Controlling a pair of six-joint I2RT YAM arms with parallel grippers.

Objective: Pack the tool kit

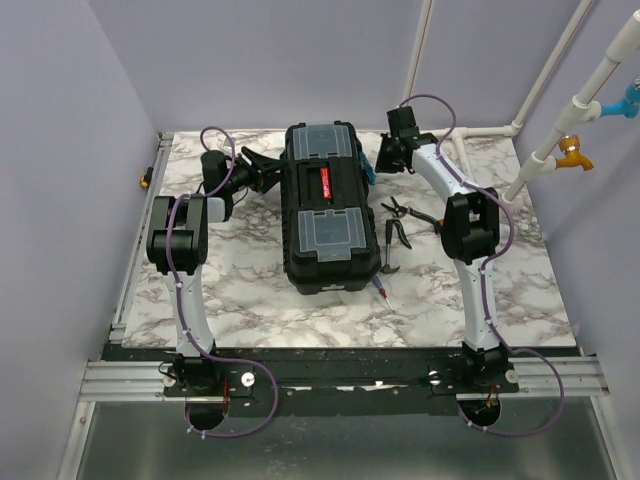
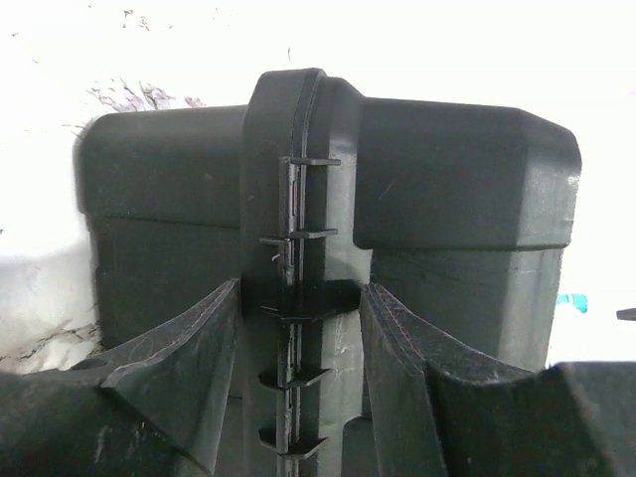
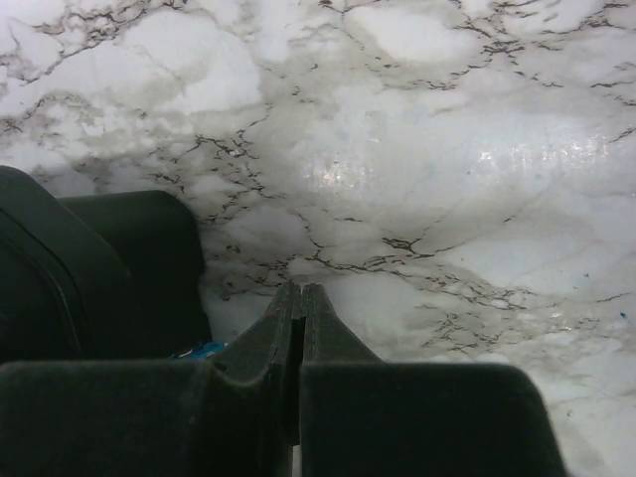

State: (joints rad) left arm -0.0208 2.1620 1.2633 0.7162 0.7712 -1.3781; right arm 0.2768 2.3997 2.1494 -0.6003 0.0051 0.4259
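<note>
Clamps left jaws on the ribbed side ridge of the black toolbox, lid up in the middle of the surface. Holds right jaws pressed shut, empty, low over marble beside its far right corner; pliers nearby.

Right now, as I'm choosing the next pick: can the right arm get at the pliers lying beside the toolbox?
Probably yes. The pliers lie uncovered on the table between the toolbox and the right arm, and the right end effector hangs close by, shut and empty.
</note>
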